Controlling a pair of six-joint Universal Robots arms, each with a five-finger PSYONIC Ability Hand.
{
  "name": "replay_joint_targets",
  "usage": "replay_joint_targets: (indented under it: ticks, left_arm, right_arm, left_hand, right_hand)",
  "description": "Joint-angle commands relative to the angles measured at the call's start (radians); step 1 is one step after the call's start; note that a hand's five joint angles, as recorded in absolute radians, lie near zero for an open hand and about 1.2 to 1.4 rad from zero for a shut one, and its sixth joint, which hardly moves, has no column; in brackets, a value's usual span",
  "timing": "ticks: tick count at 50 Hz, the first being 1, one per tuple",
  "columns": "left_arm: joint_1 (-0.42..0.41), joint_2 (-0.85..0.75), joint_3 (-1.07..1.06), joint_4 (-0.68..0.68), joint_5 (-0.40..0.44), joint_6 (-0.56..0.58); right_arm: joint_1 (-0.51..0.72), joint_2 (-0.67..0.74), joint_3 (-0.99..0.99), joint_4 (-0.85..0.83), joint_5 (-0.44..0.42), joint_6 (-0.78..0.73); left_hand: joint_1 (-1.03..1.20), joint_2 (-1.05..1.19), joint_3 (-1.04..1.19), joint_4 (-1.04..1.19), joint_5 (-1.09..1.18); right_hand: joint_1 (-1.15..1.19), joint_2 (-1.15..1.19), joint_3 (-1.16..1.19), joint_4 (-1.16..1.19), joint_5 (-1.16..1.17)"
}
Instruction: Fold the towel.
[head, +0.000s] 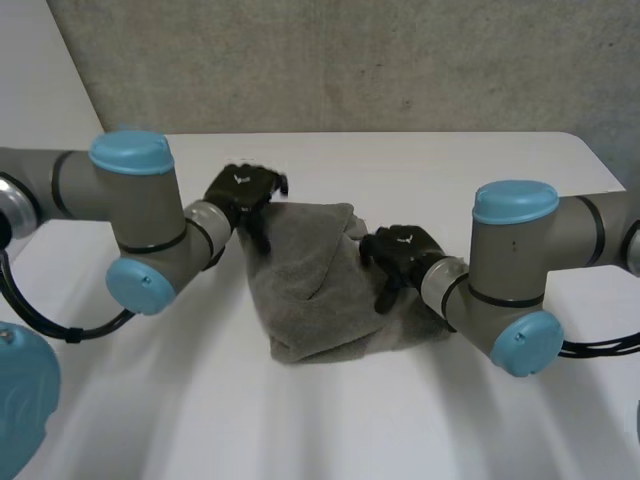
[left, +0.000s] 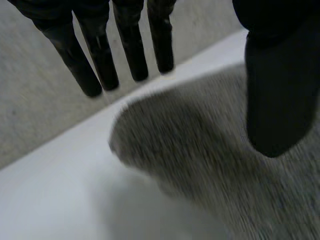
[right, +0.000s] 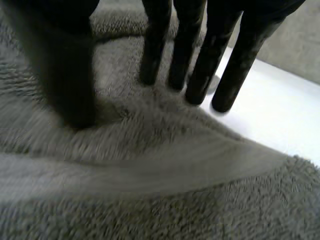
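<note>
Head view: grey towel (head: 310, 290) bunched at centre of white table (head: 450, 170), broad at lower edge, narrower toward upper edge; long axis not clear. Left hand (head: 243, 192) at its upper left, right hand (head: 400, 250) at its right side; white mark on each, too small to read.

Left wrist view: left hand (left: 97, 55) wide, fingers straight, above rounded end of towel (left: 200, 150).

Right wrist view: right hand (right: 200, 50) wide, straight fingertips at towel (right: 150, 190); paler band under palm.
</note>
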Motion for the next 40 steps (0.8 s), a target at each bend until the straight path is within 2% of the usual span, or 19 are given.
replay_joint_targets:
  ticks: [1,5,7,12,15,16,18,22,24,27,29,30,32,33,34,36,37,38,40]
  left_arm:
    - [-0.005,0.029,-0.065,-0.087,-0.037,0.014]
    - [-0.007,0.111,-0.12,-0.152,-0.06,0.004]
    - [-0.008,0.207,-0.228,-0.214,-0.068,-0.01]
    - [-0.036,0.362,-0.425,-0.26,-0.071,-0.015]
    - [-0.054,0.465,-0.572,-0.264,-0.071,-0.018]
    - [-0.054,0.465,-0.573,-0.264,-0.071,-0.018]
    - [-0.083,0.596,-0.705,-0.264,-0.06,-0.021]
    - [-0.129,0.724,-0.815,-0.256,-0.056,-0.021]
    - [-0.169,0.824,-0.888,-0.245,-0.048,-0.019]
    - [-0.175,0.858,-0.915,-0.241,-0.039,-0.019]
    - [-0.178,0.899,-0.932,-0.241,-0.014,-0.018]
    - [-0.178,0.899,-0.932,-0.241,-0.014,-0.018]
    - [-0.169,0.913,-0.916,-0.241,0.003,-0.018]
    - [-0.169,0.913,-0.916,-0.241,0.003,-0.018]
    - [-0.16,0.915,-0.899,-0.239,0.003,-0.015]
    - [-0.146,0.915,-0.874,-0.238,0.003,-0.015]
    - [-0.126,0.915,-0.849,-0.238,0.003,-0.018]
    - [-0.126,0.915,-0.849,-0.238,0.003,-0.018]
    - [-0.085,0.908,-0.8,-0.227,0.004,-0.018]
  right_arm:
    - [-0.017,-0.039,0.008,0.005,0.046,-0.007]
    - [-0.02,-0.114,0.02,0.005,0.044,-0.007]
    - [-0.02,-0.145,0.023,0.006,0.04,-0.006]
    - [-0.02,-0.181,0.039,0.028,0.034,-0.012]
    - [-0.022,-0.191,0.066,0.075,0.01,-0.058]
    - [-0.022,-0.198,0.081,0.101,-0.018,-0.1]
    - [-0.023,-0.201,0.097,0.127,-0.044,-0.15]
    - [-0.028,-0.23,0.153,0.237,-0.136,-0.312]
    - [-0.031,-0.247,0.166,0.289,-0.162,-0.357]
    - [-0.044,-0.271,0.173,0.394,-0.196,-0.432]
    - [-0.052,-0.28,0.169,0.454,-0.204,-0.463]
    - [-0.06,-0.297,0.163,0.494,-0.214,-0.481]
    - [-0.074,-0.322,0.158,0.526,-0.217,-0.496]
    - [-0.096,-0.349,0.151,0.541,-0.217,-0.503]
    - [-0.097,-0.349,0.15,0.542,-0.217,-0.503]
    - [-0.117,-0.389,0.125,0.537,-0.217,-0.492]
    - [-0.117,-0.389,0.124,0.537,-0.217,-0.492]
    - [-0.115,-0.398,0.111,0.529,-0.217,-0.486]
    - [-0.117,-0.402,0.092,0.517,-0.217,-0.48]
  left_hand:
    - [0.581,0.588,0.579,0.589,0.419]
    - [0.671,0.678,0.669,0.679,0.508]
    - [0.682,0.689,0.681,0.69,0.52]
    - [0.682,0.689,0.681,0.69,0.52]
    - [0.679,0.686,0.678,0.687,0.517]
    - [0.679,0.686,0.678,0.687,0.517]
    - [0.671,0.678,0.669,0.679,0.508]
    - [0.644,0.651,0.643,0.652,0.482]
    - [0.548,0.555,0.546,0.556,0.386]
    - [0.494,0.502,0.493,0.502,0.332]
    - [0.197,0.204,0.195,0.205,0.035]
    - [0.195,0.202,0.193,0.203,0.033]
    - [-0.141,-0.134,-0.143,-0.133,-0.304]
    - [-0.143,-0.136,-0.144,-0.135,-0.305]
    - [-0.253,-0.246,-0.255,-0.245,-0.415]
    - [-0.339,-0.331,-0.34,-0.331,-0.501]
    - [-0.357,-0.35,-0.358,-0.349,-0.519]
    - [-0.357,-0.35,-0.359,-0.349,-0.519]
    - [-0.357,-0.35,-0.358,-0.349,-0.519]
  right_hand:
    - [0.602,0.574,0.596,0.595,0.581]
    - [0.602,0.574,0.596,0.595,0.581]
    - [0.602,0.574,0.596,0.595,0.581]
    - [0.602,0.574,0.596,0.595,0.581]
    - [0.602,0.574,0.596,0.595,0.581]
    - [0.602,0.574,0.596,0.595,0.581]
    - [0.602,0.574,0.596,0.595,0.581]
    - [0.602,0.574,0.596,0.595,0.581]
    - [0.602,0.574,0.596,0.595,0.581]
    - [0.602,0.574,0.596,0.595,0.581]
    - [0.602,0.574,0.596,0.595,0.581]
    - [0.602,0.574,0.596,0.595,0.581]
    - [0.602,0.574,0.596,0.595,0.581]
    - [0.602,0.574,0.596,0.595,0.581]
    - [0.602,0.574,0.596,0.595,0.581]
    - [-0.072,-0.099,-0.077,-0.078,-0.092]
    - [-0.076,-0.103,-0.081,-0.082,-0.096]
    - [-0.305,-0.332,-0.311,-0.312,-0.325]
    - [-0.363,-0.391,-0.369,-0.37,-0.384]
